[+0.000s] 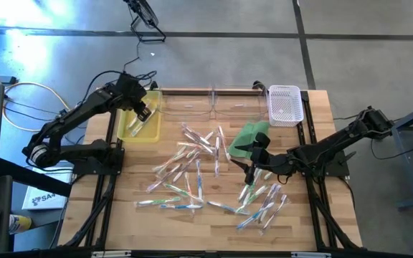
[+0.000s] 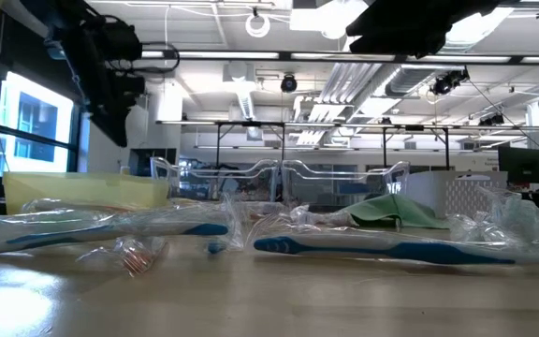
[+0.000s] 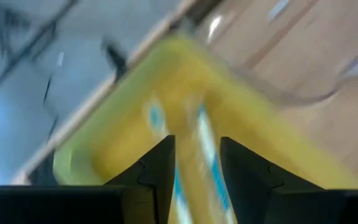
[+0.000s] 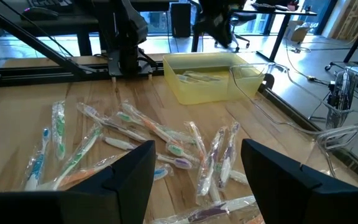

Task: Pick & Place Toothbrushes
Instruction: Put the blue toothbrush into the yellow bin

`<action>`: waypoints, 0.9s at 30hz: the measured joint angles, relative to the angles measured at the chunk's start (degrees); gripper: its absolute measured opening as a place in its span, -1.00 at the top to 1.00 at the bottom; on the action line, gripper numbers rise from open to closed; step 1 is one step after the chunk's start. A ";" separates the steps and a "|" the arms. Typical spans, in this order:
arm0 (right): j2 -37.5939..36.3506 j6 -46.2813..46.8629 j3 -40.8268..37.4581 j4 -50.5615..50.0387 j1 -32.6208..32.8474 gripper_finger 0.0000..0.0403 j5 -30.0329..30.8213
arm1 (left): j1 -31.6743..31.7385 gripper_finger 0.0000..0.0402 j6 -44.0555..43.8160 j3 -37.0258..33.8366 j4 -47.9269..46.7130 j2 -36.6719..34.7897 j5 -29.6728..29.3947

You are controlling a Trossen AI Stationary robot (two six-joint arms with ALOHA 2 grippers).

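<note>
The desk [image 1: 120, 215] carries a loose scatter of toothbrushes [image 1: 192, 161] across its middle and right, each sealed in a clear glossy wrapper. I judge them very light and stiff along the handle, but the film looks slick and crinkly, so a brush could slide or spin between fingers. The best hold is probably across the middle of the handle, clear of overlapping neighbours (several lie crossed in the pile), not on the loose wrapper ends.

At the far left stands a yellow bin [image 1: 140, 123], and the right wrist view shows a few wrapped brushes already lying in it. Two clear bins [image 1: 214, 106] sit along the far edge, and I cannot tell whether anything is in them. A white perforated basket [image 1: 285, 104] stands at the far right, contents not discernible. A flat green cloth [image 1: 247, 138] lies near the basket.

The left pincer [image 1: 143, 111] hangs over the yellow bin, fingers parted with nothing between them. The right pincer [image 1: 252, 174] hovers over the right-hand brushes beside the cloth, jaws wide apart and empty.
</note>
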 joint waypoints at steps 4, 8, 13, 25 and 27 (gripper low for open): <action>0.02 0.38 0.00 0.00 0.00 -0.15 0.52 | -0.58 0.52 2.70 0.00 6.08 -4.82 6.97; 0.02 0.61 0.01 0.01 0.00 -0.15 1.29 | -4.67 0.66 4.35 0.00 6.87 -10.98 8.57; 0.02 0.61 0.02 0.02 0.00 -0.15 1.32 | -13.73 0.87 5.26 0.00 7.47 -18.90 7.47; 0.02 2.14 0.01 0.07 0.00 -0.15 1.52 | -37.80 0.97 5.29 0.00 10.20 -22.33 -10.52; 0.02 2.14 0.02 0.08 0.00 -0.15 1.52 | -41.19 0.97 6.18 -0.01 11.51 -21.07 -12.37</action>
